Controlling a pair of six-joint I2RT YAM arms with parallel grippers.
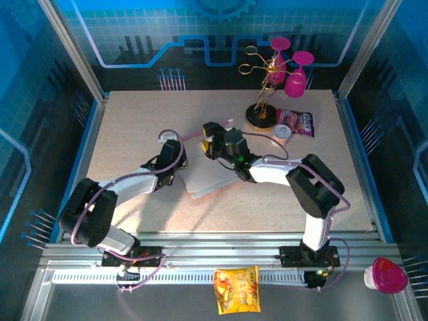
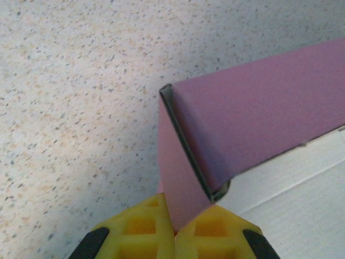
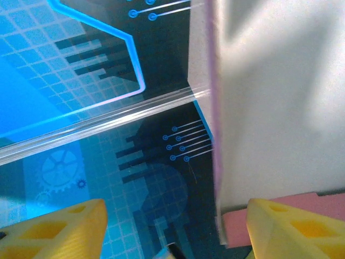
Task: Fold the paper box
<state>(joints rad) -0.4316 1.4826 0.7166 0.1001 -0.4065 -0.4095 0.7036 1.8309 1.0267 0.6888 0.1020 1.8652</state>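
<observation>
Box: the plain pink thin-cardboard paper box (image 1: 206, 179) sits half-formed near the middle of the speckled pale bench (image 1: 134, 127), between the two arms, with its paler inside facing up.
Left gripper: the left gripper (image 2: 175, 233) has its yellow fingertips pressed together on the lower end of a raised pink side wall, right at a corner where a second pink panel meets it.
Right gripper: the right gripper (image 3: 173, 232) stands spread at the far side of the paper box. An upright pale flap rises between its fingers, close to the right-hand one (whether it touches, I can't tell from here).
Step in hand: I'd say the walls are going up. The left arm anchors one corner while the right one sits around the far flap without gripping it.
Next move: it looks to call for the right gripper to take or push that upright flap over and tuck it against the pinned wall, while the left pinch stays put.
Care: thin card like this will likely spring back, so the crease probably needs firm, square pressure.
</observation>
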